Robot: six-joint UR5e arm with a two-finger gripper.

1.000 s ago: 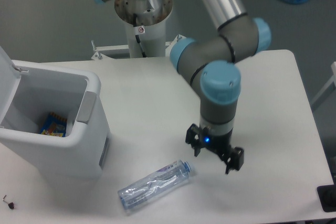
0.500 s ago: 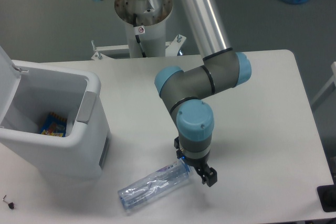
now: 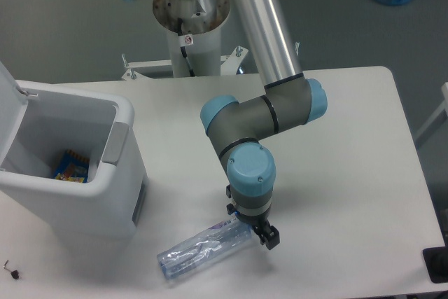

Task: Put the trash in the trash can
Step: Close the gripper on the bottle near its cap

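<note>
Bottle (image 3: pixel 205 248) lies on its side on the counter (image 3: pixel 350 173), front edge, just right of the bin (image 3: pixel 77 173), cap end toward the arm. Crushed clear plastic: likely light, springy, slick, prone to roll or squirt out; best gripped across the mid-body, not the tapered cap end. Gripper (image 3: pixel 253 227) sits low over the cap end, at or touching it. Jaws mostly hidden under the wrist, but open, not pinching. Bin lid up, colourful wrapper (image 3: pixel 70 167) inside.
</note>
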